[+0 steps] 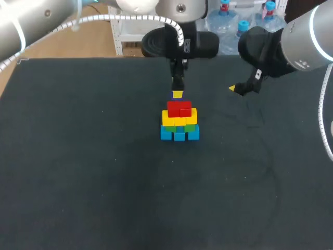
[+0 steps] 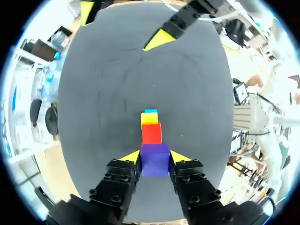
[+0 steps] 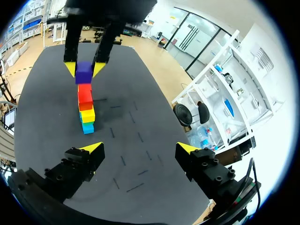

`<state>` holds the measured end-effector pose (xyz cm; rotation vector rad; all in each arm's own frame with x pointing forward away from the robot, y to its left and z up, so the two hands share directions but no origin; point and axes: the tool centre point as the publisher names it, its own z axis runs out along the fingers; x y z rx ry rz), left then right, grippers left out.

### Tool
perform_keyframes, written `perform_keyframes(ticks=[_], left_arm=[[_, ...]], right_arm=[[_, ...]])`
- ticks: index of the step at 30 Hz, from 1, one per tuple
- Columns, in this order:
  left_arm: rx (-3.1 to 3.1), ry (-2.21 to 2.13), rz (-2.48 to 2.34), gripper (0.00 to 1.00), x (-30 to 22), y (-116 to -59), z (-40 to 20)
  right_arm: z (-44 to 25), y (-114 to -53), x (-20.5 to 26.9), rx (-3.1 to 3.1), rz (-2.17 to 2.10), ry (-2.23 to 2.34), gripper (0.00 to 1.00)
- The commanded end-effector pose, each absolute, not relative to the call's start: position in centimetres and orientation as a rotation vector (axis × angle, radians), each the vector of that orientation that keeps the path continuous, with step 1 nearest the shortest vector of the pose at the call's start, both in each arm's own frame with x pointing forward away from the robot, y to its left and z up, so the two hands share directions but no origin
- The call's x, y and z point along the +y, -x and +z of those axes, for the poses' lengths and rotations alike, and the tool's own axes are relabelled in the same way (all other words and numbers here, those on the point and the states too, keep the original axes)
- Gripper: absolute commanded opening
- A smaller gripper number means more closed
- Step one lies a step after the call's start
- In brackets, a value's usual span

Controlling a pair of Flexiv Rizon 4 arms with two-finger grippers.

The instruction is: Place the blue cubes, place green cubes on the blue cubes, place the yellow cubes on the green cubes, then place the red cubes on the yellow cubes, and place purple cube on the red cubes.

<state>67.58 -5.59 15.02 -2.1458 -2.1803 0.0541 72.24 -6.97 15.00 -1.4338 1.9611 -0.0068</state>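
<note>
Above red cubes (image 1: 179, 109), purple cube (image 2: 155, 160) level

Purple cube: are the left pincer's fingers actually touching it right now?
Touching. In the left wrist view the left pincer has both yellow fingertips flush against opposite sides of the purple cube, no gap showing.

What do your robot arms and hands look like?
My left arm and right arm are round silver-grey tubes, each with a bright white ring. A curly white cable runs along the left one. My left hand and right hand are black and blocky, with two fingers tipped in bright yellow.
</note>
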Motion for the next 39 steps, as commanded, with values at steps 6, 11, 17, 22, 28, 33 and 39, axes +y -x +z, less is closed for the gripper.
perform_keyframes(ticks=[6, 11, 17, 22, 28, 33, 39], left_arm=[[-2.313, 2.033, 0.083, 0.00, -4.9, -66.6, 15.2], [-2.324, 2.041, 0.115, 0.00, -5.5, -66.4, 14.5], [-2.297, 2.087, 0.132, 0.00, -6.5, -66.4, 13.7], [-2.263, 2.125, 0.114, 0.00, -7.0, -66.4, 13.6], [-2.194, 2.180, 0.056, 0.00, -7.4, -66.7, 13.7], [-2.178, 2.187, 0.054, 0.00, -7.6, -66.5, 13.6], [-2.178, 2.155, 0.047, 0.00, -7.2, -66.7, 12.6]], right_arm=[[14.8, -71.9, -6.9, 1.957, -0.021, 1.421, 1.00], [14.8, -71.9, -6.9, 1.957, -0.021, 1.421, 1.00], [14.8, -71.9, -6.9, 1.957, -0.021, 1.421, 1.00], [14.8, -71.9, -6.9, 1.957, -0.021, 1.421, 1.00], [14.8, -71.9, -6.9, 1.957, -0.021, 1.421, 1.00], [14.8, -71.9, -6.9, 1.957, -0.021, 1.421, 1.00], [14.8, -71.9, -6.9, 1.957, -0.021, 1.421, 1.00]])
